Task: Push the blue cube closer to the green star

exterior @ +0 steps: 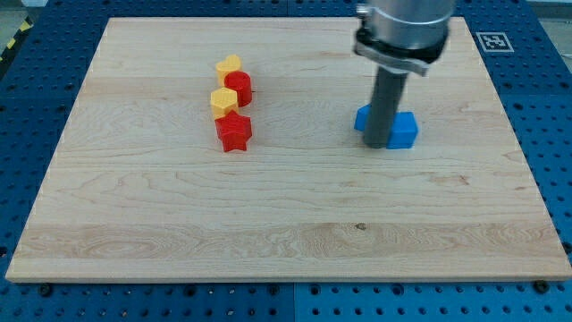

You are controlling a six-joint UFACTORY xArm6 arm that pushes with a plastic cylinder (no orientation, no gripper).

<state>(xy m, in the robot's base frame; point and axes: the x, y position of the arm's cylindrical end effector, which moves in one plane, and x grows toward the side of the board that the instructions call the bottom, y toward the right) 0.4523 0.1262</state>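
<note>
Blue block [404,131]: small, bright, partly hidden behind the rod.
My tip [377,146]: at the blue block's left side.
Hand: none here, only a rod.

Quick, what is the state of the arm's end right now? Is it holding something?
My tip: a bare rod with no fingers, so it holds nothing; it stands at the left side of the blue block, partly hiding it. Contact cannot be told.

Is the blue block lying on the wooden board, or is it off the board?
On the board. The blue block rests on the wooden board, toward the view's right, partly hidden behind my tip.
</note>
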